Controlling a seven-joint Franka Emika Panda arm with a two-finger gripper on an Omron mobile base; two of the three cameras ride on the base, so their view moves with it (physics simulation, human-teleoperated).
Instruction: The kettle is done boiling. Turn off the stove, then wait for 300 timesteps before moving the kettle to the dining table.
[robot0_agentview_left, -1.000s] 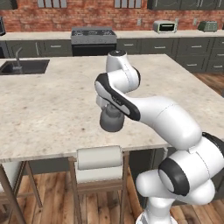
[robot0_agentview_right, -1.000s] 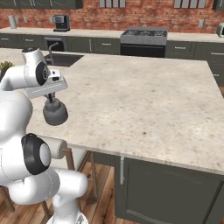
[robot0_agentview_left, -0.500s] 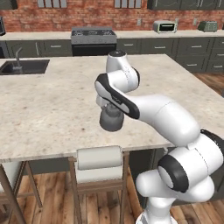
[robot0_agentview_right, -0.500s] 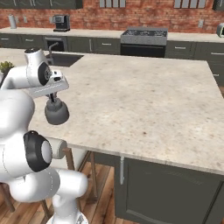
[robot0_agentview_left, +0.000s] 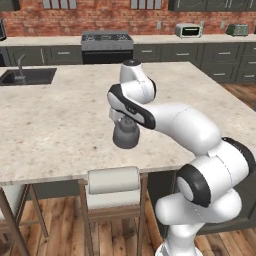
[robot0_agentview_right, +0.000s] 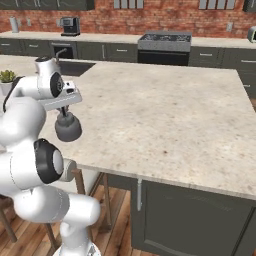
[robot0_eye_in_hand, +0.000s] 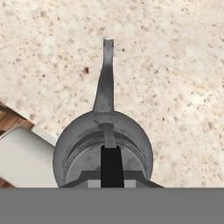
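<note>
The gripper (robot0_agentview_right: 64, 111) is pinched on the handle of the kettle (robot0_agentview_right: 68, 128), at left of frame, near the front edge of the dining table (robot0_agentview_right: 165, 120); the stove (robot0_agentview_right: 164, 42) stands at upper centre.

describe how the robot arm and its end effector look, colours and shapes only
The arm is built of glossy white, rounded, tube-like segments with dark grey to black bands at the joints. A large ball-shaped white joint with a black ring sits low on it, above a white column. The end effector has a pale grey boxy body and small, narrow dark finger tips. No cables can be made out.
</note>
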